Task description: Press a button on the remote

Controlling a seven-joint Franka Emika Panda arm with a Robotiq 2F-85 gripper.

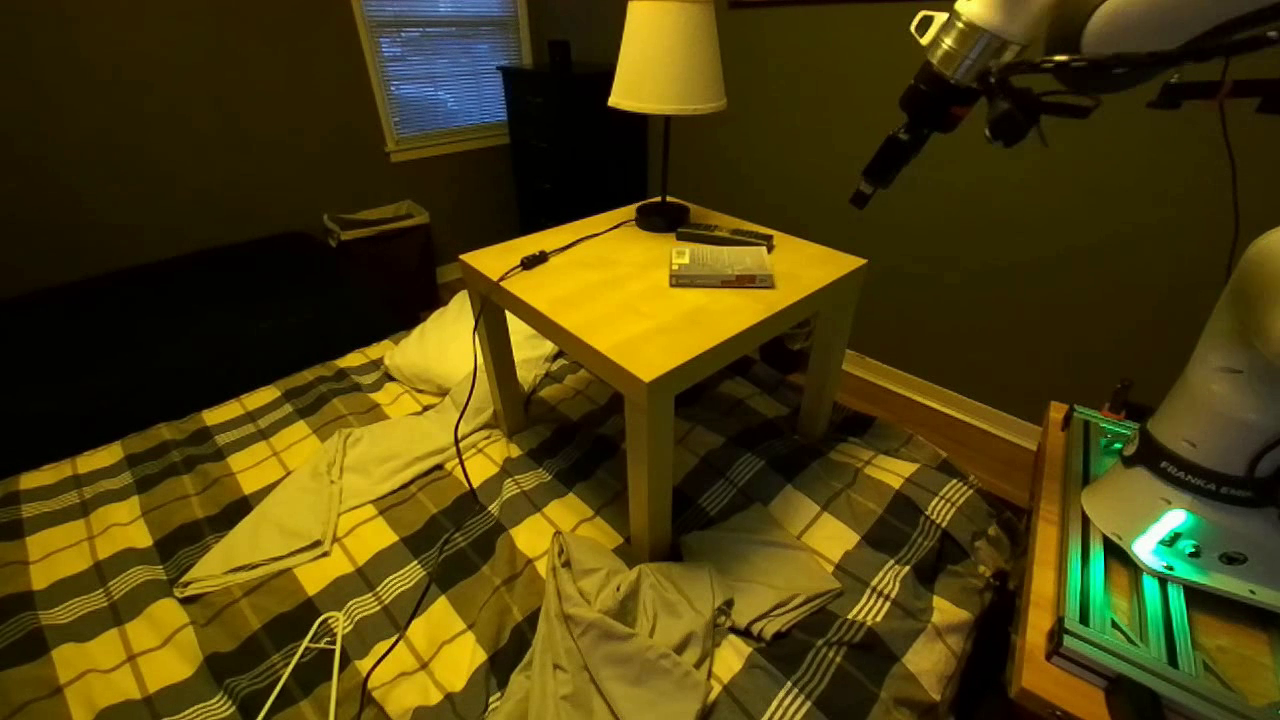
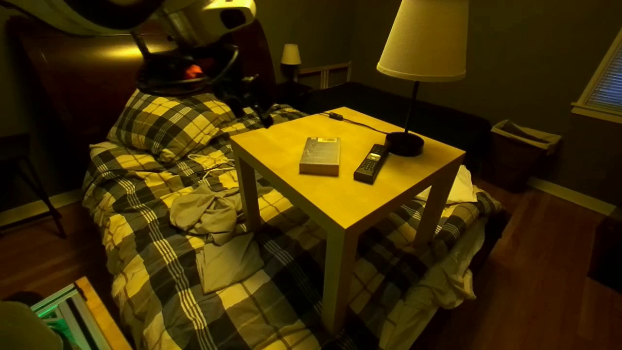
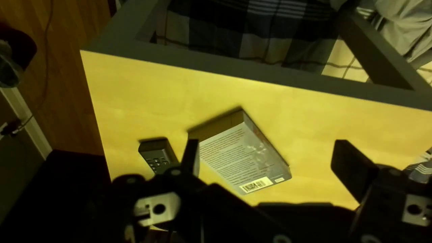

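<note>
In an exterior view, the gripper (image 1: 860,197) hangs in the air, apart from the table (image 1: 600,315); because the table stands on a bed (image 1: 480,600), a hard push might rock it and tip the lamp (image 1: 667,62), as might snagging the lamp's cord (image 1: 535,260). Counted here: one gripper, one table, one bed, one lamp, one cord, one book (image 1: 722,267), one remote (image 1: 725,236), one window (image 1: 447,70), one bin (image 1: 378,228). In an exterior view where the buttons (image 2: 368,166) show, the remote lies flat on the table between book and lamp, one end just beside the lamp; a slanted approach could strike the lamp, and an off-centre press could make the loose remote slide or turn. Counted here: one remote, one book, one table, one bin, one window, two lamps, with the background lamp (image 2: 291,54). In the wrist view, the fingers (image 3: 354,168) stand wide apart, grasping nothing; the book shows between them and part of the remote is hidden behind one, so poor sight and spread tips could mean a wrong button or a bumped book. Counted here: two fingers, one book, one remote, one table.
</note>
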